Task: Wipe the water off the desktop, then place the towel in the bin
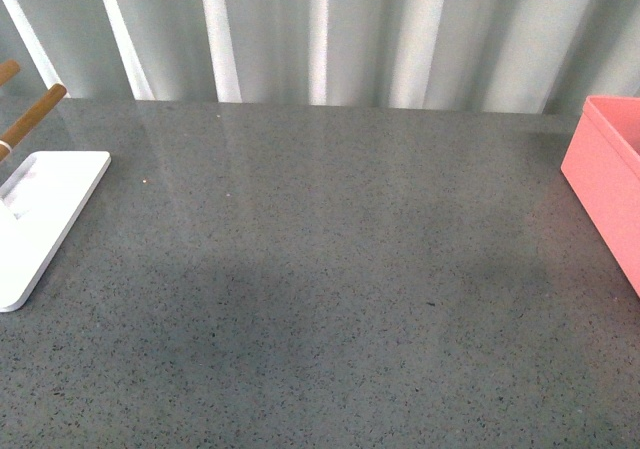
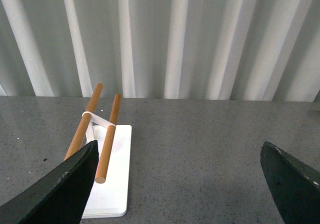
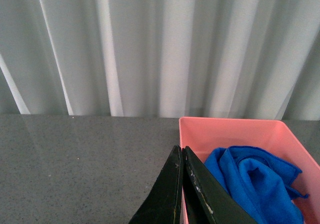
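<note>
The dark grey speckled desktop fills the front view; neither arm shows there. The salmon-pink bin stands at the right edge. In the right wrist view the bin holds the crumpled royal-blue towel. My right gripper is shut and empty, its tips over the bin's near rim, beside the towel. My left gripper is open and empty above bare desktop, its fingers wide apart.
A flat white base with two wooden rods stands at the left edge; it also shows in the left wrist view. A white ribbed curtain wall runs along the desk's far edge.
</note>
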Controlling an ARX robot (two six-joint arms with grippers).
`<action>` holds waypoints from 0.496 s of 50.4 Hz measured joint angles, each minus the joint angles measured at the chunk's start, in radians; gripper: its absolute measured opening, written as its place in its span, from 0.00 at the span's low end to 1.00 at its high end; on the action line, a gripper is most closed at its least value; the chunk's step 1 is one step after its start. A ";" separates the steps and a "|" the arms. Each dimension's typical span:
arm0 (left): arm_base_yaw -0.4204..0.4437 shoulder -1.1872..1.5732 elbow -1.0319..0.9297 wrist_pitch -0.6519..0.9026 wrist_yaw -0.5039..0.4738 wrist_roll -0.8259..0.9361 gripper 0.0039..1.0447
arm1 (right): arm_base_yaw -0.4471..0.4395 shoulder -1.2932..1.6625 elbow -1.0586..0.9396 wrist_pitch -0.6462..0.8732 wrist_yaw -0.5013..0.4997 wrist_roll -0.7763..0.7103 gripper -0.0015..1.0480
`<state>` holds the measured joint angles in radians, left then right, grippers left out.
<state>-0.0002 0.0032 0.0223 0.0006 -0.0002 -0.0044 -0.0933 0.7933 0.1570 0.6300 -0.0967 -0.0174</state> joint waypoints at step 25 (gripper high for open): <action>0.000 0.000 0.000 0.000 0.000 0.000 0.94 | 0.090 -0.276 -0.112 -0.164 0.090 0.000 0.03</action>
<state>-0.0002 0.0032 0.0223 0.0006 -0.0002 -0.0044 -0.0029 0.5175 0.0448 0.4656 -0.0071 -0.0174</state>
